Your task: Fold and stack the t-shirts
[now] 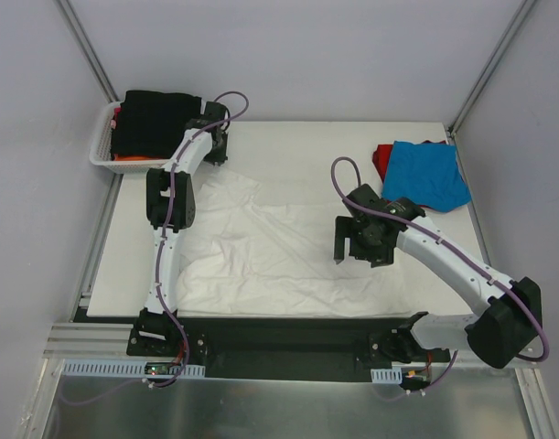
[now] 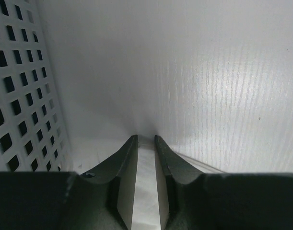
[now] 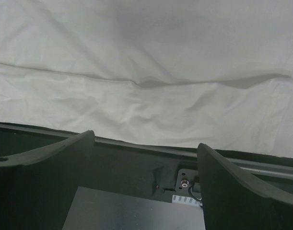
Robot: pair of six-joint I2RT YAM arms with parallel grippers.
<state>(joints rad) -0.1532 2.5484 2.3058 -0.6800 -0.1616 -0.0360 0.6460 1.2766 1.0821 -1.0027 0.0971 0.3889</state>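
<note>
The white t-shirt (image 1: 261,247) lies spread and rumpled across the middle of the table (image 1: 306,137), with long creases running toward 4 o'clock. At 2 o'clock sit the blue t-shirt (image 1: 432,174) and, half under it, the red t-shirt (image 1: 381,157). The basket (image 1: 103,146) at 10 o'clock holds the black t-shirt (image 1: 155,119) over an orange one (image 1: 123,158).

The left gripper (image 2: 145,140) is down at the white shirt's far corner, around 11 o'clock, just beside the basket's lattice wall. Its jaws stand narrow with a pale strip between them, and I cannot tell whether cloth is pinched there. The right gripper (image 3: 146,139) hangs with its fingers spread wide and nothing in them, over the shirt's 4 o'clock side.

The cloth looks light, limp and thin. It should drape and bunch rather than keep a shape, and it will probably drag its slack across the table when one corner is lifted. A hold at an edge or corner seems best — hem, shoulder or sleeve seam — where the doubled fabric gives the fingers something to bite. A pinch in the middle would likely gather only a wrinkle. With both arms, matching corners would keep a fold line straight — one corner alone would twist it
</note>
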